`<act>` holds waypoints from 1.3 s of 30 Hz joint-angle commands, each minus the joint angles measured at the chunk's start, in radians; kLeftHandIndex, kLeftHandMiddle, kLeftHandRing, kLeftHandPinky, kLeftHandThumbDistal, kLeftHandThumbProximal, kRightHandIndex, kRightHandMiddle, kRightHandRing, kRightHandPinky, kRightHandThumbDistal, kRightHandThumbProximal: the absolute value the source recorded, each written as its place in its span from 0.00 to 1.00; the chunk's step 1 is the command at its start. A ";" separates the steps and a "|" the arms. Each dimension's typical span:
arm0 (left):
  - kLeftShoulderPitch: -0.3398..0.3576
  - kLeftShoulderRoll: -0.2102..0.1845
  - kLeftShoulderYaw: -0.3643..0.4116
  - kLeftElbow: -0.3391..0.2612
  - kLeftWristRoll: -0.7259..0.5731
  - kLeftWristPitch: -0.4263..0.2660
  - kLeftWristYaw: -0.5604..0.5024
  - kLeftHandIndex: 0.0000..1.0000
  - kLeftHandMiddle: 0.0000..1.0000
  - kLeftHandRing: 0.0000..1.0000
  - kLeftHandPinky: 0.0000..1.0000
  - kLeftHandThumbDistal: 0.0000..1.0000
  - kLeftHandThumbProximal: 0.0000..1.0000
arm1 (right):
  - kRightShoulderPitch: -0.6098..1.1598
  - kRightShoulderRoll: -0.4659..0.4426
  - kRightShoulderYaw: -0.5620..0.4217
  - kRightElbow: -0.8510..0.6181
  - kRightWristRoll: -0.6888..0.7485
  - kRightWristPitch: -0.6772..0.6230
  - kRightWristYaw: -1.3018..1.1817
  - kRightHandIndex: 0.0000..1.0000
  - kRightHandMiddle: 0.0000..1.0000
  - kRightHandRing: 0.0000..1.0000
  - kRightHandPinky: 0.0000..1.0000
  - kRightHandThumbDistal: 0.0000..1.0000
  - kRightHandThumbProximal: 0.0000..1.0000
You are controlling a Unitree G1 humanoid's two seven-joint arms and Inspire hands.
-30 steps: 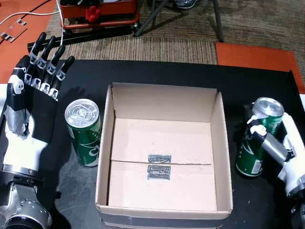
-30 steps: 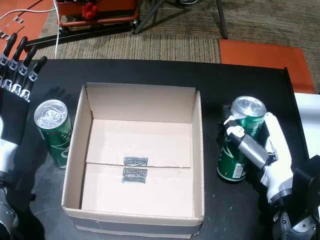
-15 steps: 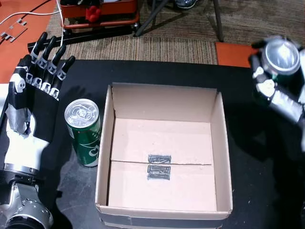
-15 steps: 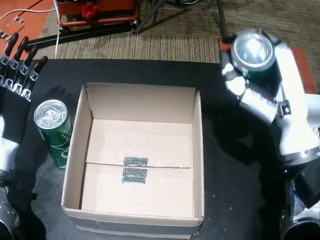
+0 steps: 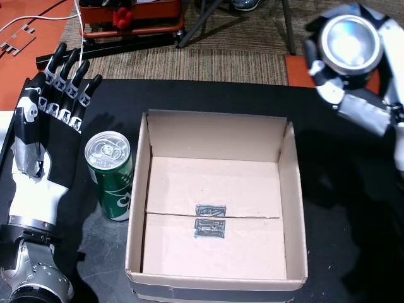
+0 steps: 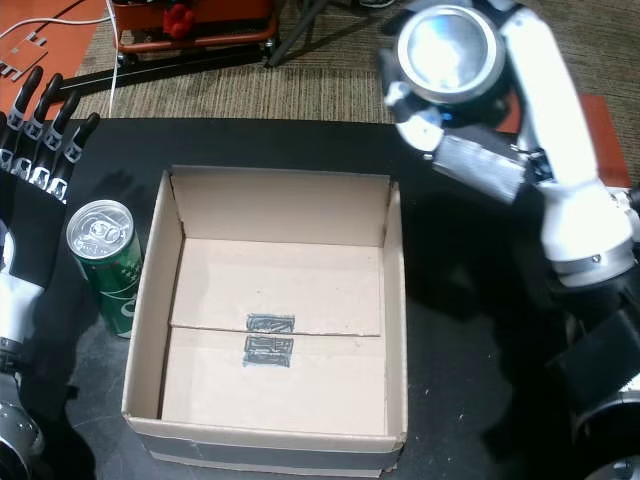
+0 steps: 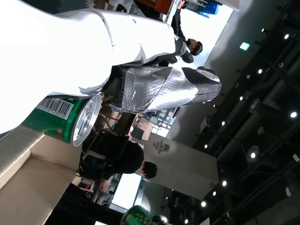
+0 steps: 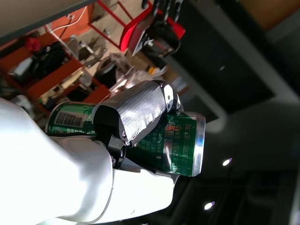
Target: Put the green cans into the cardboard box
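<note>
In both head views a green can (image 5: 112,175) (image 6: 108,263) stands upright on the black table just left of the cardboard box (image 5: 214,132) (image 6: 280,195). My left hand (image 5: 44,136) (image 6: 25,210) is open, fingers spread, beside that can and not touching it. My right hand (image 5: 363,104) (image 6: 520,150) is shut on a second green can (image 5: 349,43) (image 6: 450,55), held high above the box's far right corner with its silver bottom facing the camera. The right wrist view shows that can (image 8: 180,140) gripped by a taped thumb. In the left wrist view the standing can (image 7: 65,124) lies next to the hand.
A red-framed cart (image 5: 132,19) and tripod legs (image 5: 208,22) stand on the carpet beyond the table. Orange mats (image 5: 25,25) lie at the far left and far right. A person (image 7: 122,159) is visible in the left wrist view's background.
My right hand has lifted its can from the table at the box's right side, raised it high and carried it leftward toward the box's far right corner. The left hand barely moved.
</note>
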 commanded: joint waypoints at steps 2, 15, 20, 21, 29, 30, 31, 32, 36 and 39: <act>-0.006 -0.003 -0.002 -0.005 -0.001 -0.007 -0.003 0.93 1.00 1.00 0.98 0.38 1.00 | -0.026 0.020 0.052 -0.002 -0.013 0.002 0.005 0.23 0.27 0.38 0.44 0.00 0.00; -0.005 -0.005 0.003 -0.008 -0.006 -0.021 -0.002 0.92 0.98 1.00 0.97 0.43 1.00 | -0.045 0.079 0.199 0.080 -0.024 0.047 0.047 0.25 0.27 0.37 0.44 0.00 0.00; -0.004 -0.004 0.001 -0.009 -0.003 -0.026 -0.002 0.92 0.98 1.00 0.97 0.43 1.00 | -0.040 0.074 0.225 0.103 -0.039 0.075 0.053 0.21 0.25 0.37 0.44 0.02 0.00; -0.005 -0.004 0.001 -0.008 -0.003 -0.026 -0.002 0.92 0.98 1.00 0.97 0.44 1.00 | -0.040 0.070 0.232 0.107 -0.039 0.088 0.064 0.25 0.27 0.38 0.45 0.00 0.00; -0.006 -0.005 0.002 -0.006 -0.002 -0.030 -0.010 0.93 0.99 1.00 0.97 0.41 1.00 | -0.066 -0.005 0.313 0.114 -0.077 0.292 0.245 0.33 0.31 0.36 0.46 0.00 0.00; -0.006 -0.004 0.001 -0.006 0.000 -0.032 -0.007 0.93 0.99 1.00 0.97 0.41 1.00 | -0.070 -0.011 0.322 0.116 -0.088 0.312 0.256 0.34 0.31 0.36 0.45 0.00 0.00; -0.007 -0.004 0.001 -0.005 0.000 -0.032 -0.009 0.93 0.99 1.00 0.97 0.41 1.00 | -0.074 -0.016 0.331 0.124 -0.101 0.331 0.263 0.37 0.32 0.36 0.45 0.00 0.00; -0.008 -0.004 0.001 -0.005 0.000 -0.032 -0.010 0.93 0.99 1.00 0.97 0.41 1.00 | -0.078 -0.020 0.339 0.130 -0.110 0.349 0.271 0.39 0.34 0.37 0.45 0.00 0.00; -0.010 -0.007 0.003 -0.005 -0.005 -0.027 -0.010 0.93 0.99 1.00 0.97 0.43 1.00 | -0.095 -0.021 0.363 0.169 -0.137 0.389 0.288 0.43 0.36 0.39 0.46 0.00 0.00; -0.011 -0.008 0.003 -0.006 -0.004 -0.028 -0.009 0.92 0.98 1.00 0.97 0.43 1.00 | -0.105 -0.017 0.377 0.200 -0.154 0.395 0.285 0.43 0.36 0.38 0.46 0.00 0.00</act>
